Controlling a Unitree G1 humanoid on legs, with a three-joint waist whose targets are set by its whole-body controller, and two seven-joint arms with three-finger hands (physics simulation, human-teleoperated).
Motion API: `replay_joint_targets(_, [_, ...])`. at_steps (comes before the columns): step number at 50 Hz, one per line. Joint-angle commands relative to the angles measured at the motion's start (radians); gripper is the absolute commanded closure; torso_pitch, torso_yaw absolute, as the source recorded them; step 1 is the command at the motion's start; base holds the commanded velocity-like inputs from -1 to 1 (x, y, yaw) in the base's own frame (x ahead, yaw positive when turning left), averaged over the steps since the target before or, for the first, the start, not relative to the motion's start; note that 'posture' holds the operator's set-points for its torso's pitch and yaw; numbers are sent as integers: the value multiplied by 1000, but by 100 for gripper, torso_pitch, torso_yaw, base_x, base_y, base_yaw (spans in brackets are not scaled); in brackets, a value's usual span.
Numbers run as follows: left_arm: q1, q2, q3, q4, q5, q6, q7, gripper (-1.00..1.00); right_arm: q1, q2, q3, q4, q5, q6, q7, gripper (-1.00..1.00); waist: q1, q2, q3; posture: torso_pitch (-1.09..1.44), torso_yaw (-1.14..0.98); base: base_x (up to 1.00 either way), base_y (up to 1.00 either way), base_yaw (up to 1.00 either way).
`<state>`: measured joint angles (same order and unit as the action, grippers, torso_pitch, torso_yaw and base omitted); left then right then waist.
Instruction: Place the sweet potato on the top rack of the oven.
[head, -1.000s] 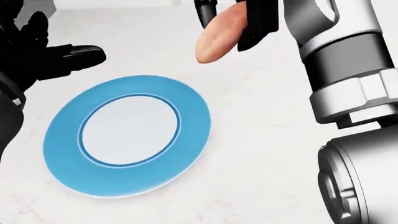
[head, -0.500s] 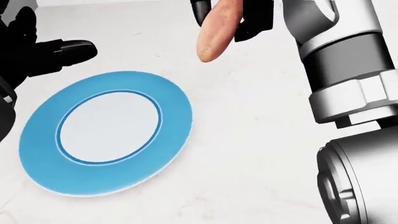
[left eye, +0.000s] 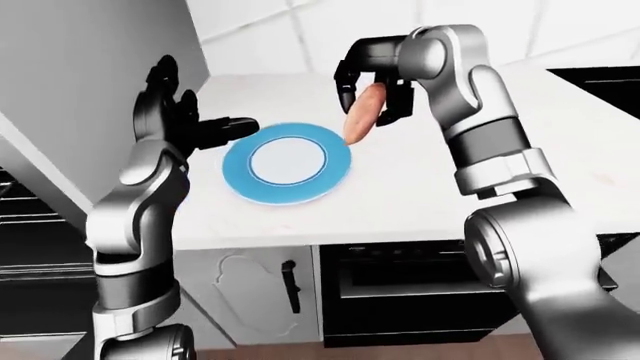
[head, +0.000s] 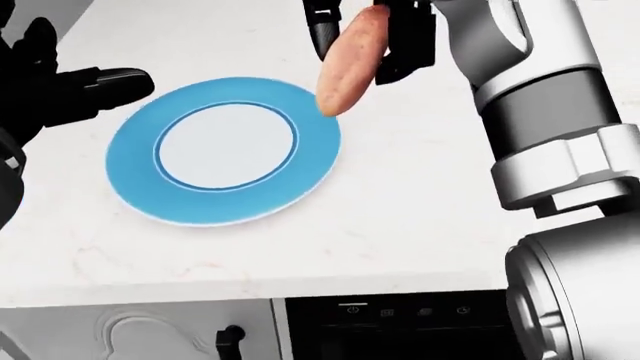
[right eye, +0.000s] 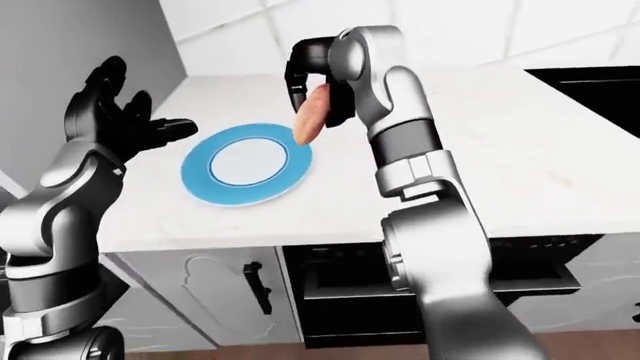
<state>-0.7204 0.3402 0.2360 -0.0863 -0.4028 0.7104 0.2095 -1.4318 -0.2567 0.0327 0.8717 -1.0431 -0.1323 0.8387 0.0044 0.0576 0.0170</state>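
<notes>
Fingers (right eye: 165, 127) of the left hand (right eye: 112, 118) stand spread above the left end of the white marbled bench (left eye: 420, 195), holding nothing, beside a grey wall panel (left eye: 90, 67). A blue-rimmed plate (head: 222, 151) with a white centre lies flat on the bench just right of that hand. Over the plate's right edge the right hand (head: 365, 34) pinches the sweet potato (head: 349, 61), which hangs tilted, clear of the bench. White tiles (left eye: 330, 34) back the bench; below it sit a white cabinet door (left eye: 250, 285) and the dark oven (left eye: 400, 289).
</notes>
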Motion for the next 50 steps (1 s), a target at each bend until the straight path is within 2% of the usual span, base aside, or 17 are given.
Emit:
replay_joint_targets(1, [-34,8,-1,-37,-4,-34,-8,-100,-46,-19,-18,-43,4,3,-23,100,-8,12,-32,0,0,-25,0,0])
replay_joint_targets(3, [-35,7,-2,-32,-2,-39,-10,-100,-46,-18,-20,-45,7,6,-23,100,-11,-2,-31,0,0,-19,0,0])
replay_joint_targets(5, [-35,7,-2,-35,-3,-34,-9,-100,-44,-16,-22,-42,10,13,-31,100,-1,-23,18,0,0,0,0,0])
replay_joint_targets(7, [-34,7,-2,-34,-2,-35,-9,-100,-40,-16,-20,-43,12,11,-32,100,2,-45,34,0,0,0,0,0])
replay_joint_targets(10, [-34,6,-3,-34,-1,-36,-10,-100,-46,-20,-19,-37,10,7,-39,100,21,-123,24,0,0,0,0,0])
replay_joint_targets(11, [-33,5,-3,-33,0,-37,-10,-100,-48,-21,-20,-34,12,7,-40,100,9,-88,43,0,0,0,0,0])
replay_joint_targets(15, [-31,4,-3,-38,1,-36,-11,-100,-44,-21,-18,-36,8,9,-43,100,3,-81,13,0,0,0,0,0])
replay_joint_targets(20, [-34,5,-3,-32,2,-38,-13,-100,-53,-24,-16,-19,4,2,-58,100,-21,-51,18,0,0,0,0,0])
replay_joint_targets(23, [-35,5,-3,-32,2,-38,-12,-100,-51,-27,-15,-17,-3,0,-61,100,-28,6,-2,0,0,0,0,3])
replay_joint_targets(29, [-35,4,-3,-30,4,-39,-12,-100,-50,-28,-16,-11,-8,-5,-70,100,-1,-28,7,0,0,0,0,75])
replay_joint_targets(34, [-34,3,-3,-30,4,-41,-13,-100,-41,-26,-16,-18,-11,-4,-70,100,9,-99,13,0,0,0,0,97])
replay_joint_targets(37, [-33,2,-5,-27,6,-46,-15,-100,-38,-26,-17,-25,-12,-1,-67,100,30,-94,-3,0,0,0,0,100])
replay_joint_targets(44, [-33,3,-3,-34,3,-38,-14,-100,-26,-20,-14,-38,-20,2,-67,100,21,-13,5,0,0,0,0,100])
replay_joint_targets(46, [-34,4,-2,-30,4,-40,-15,-100,-27,-19,-14,-28,-21,-2,-74,100,19,38,-4,0,0,0,0,100])
replay_joint_targets(47, [-34,4,-2,-29,4,-40,-15,-100,-28,-19,-13,-25,-22,-4,-77,100,26,85,-22,0,0,0,0,100])
replay_joint_targets(48, [-35,4,-2,-27,5,-43,-16,-100,-28,-19,-14,-23,-22,-4,-78,100,25,53,-7,0,0,0,0,100])
replay_joint_targets(50, [-34,4,-3,-28,5,-42,-16,-100,-27,-20,-14,-23,-22,-4,-78,100,35,39,-22,0,0,0,0,100])
